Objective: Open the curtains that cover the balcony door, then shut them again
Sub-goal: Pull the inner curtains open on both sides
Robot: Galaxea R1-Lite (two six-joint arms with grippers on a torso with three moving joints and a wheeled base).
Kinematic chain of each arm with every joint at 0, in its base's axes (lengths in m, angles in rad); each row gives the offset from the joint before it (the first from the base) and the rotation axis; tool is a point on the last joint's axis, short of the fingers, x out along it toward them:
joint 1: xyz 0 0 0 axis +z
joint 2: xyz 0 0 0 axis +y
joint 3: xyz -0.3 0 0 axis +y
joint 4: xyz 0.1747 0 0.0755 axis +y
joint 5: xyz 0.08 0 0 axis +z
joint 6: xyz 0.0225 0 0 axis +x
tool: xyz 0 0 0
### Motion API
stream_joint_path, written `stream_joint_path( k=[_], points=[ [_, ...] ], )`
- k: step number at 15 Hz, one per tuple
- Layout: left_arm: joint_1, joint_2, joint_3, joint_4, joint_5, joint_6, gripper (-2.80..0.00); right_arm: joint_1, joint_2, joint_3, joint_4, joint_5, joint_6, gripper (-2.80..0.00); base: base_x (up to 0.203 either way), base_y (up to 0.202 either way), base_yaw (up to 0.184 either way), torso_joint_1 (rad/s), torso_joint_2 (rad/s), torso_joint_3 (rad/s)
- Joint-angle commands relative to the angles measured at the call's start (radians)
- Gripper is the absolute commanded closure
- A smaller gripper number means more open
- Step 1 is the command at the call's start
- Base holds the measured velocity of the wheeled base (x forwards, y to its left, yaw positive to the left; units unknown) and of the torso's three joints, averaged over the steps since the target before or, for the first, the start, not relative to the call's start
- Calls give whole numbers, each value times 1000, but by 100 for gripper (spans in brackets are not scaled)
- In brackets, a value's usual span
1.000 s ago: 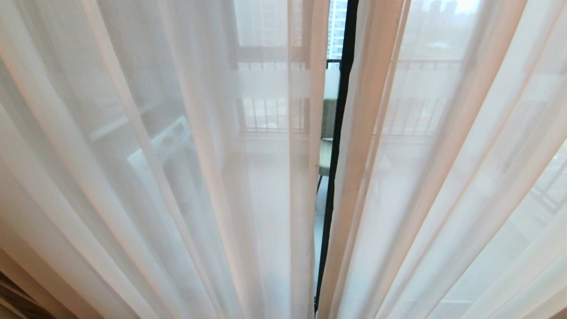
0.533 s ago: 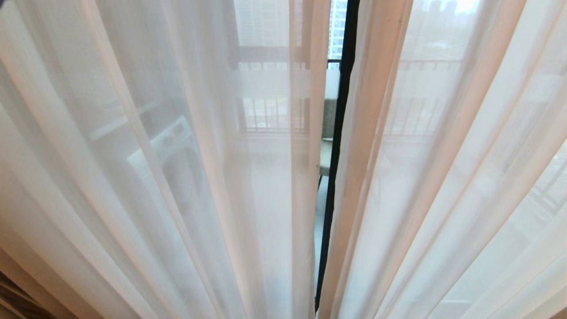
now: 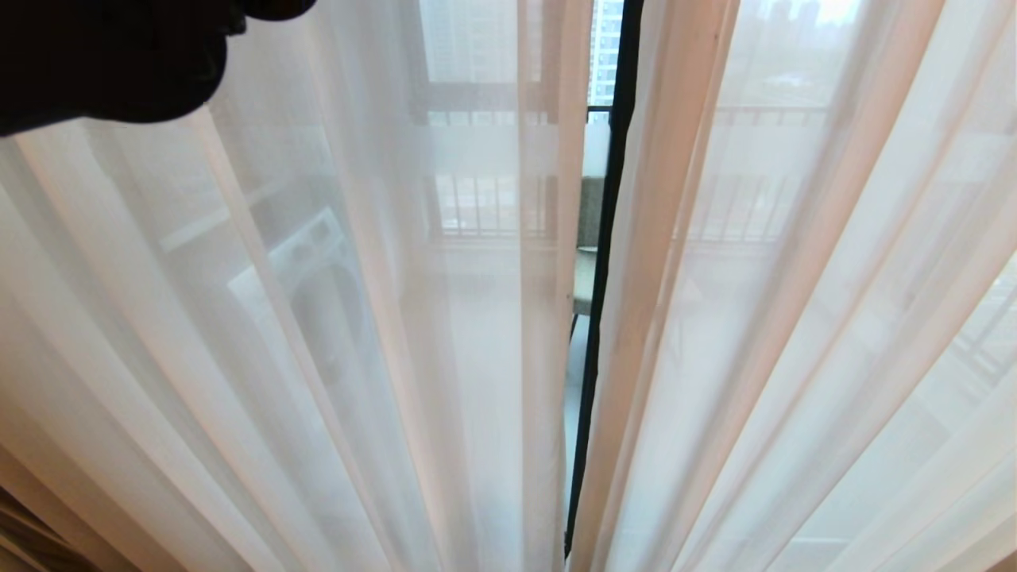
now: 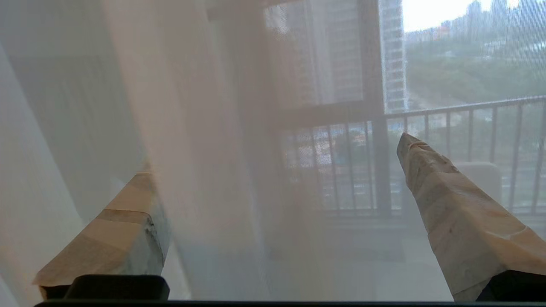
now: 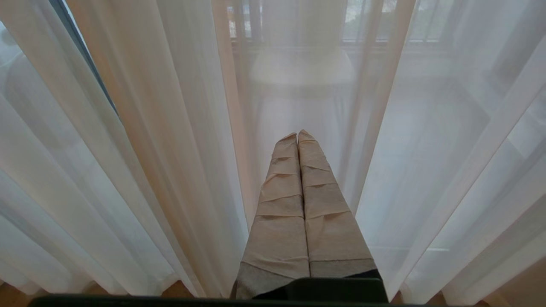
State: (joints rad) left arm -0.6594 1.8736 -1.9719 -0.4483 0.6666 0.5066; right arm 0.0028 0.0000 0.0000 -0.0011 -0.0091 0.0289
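Sheer white curtains (image 3: 318, 318) hang shut across the balcony door, whose dark frame (image 3: 608, 199) shows through a narrow gap between the two panels. My left arm (image 3: 111, 56) is a dark shape at the head view's top left, in front of the left panel. In the left wrist view my left gripper (image 4: 275, 155) is open wide, with a sheer fold (image 4: 187, 128) hanging between its taped fingers (image 4: 448, 204) and veiling one of them. My right gripper (image 5: 297, 135) is shut and empty, low down, pointing at the right sheer panel (image 5: 170, 128).
Behind the left sheer, a white washing machine (image 3: 310, 262) shows faintly. A chair (image 3: 586, 238) and the balcony railing (image 4: 469, 128) lie beyond the glass. A darker beige fold (image 3: 32, 540) sits at the lower left corner. Wooden floor (image 5: 170, 291) shows under the hem.
My left arm has come up into the head view's top left corner, where nothing showed a second ago. The curtains and the gap between them look unchanged.
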Motion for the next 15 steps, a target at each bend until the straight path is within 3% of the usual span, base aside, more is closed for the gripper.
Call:
stream_joint_path(
  k=[1,10,11,15],
  points=[
    [22,18,0,-3,-9,-2,-280,0,2,0,0,0,0,0,0,0,0,0,0,0],
    [90,44,5,-3,-27,-66,-280,0,2,0,0,0,0,0,0,0,0,0,0,0],
    [96,52,3,-4,-27,-73,0,0,0,0,0,0,0,0,0,0,0,0,0,0],
    [127,61,-2,-3,-74,-80,0,0,0,0,0,0,0,0,0,0,0,0,0,0]
  ],
)
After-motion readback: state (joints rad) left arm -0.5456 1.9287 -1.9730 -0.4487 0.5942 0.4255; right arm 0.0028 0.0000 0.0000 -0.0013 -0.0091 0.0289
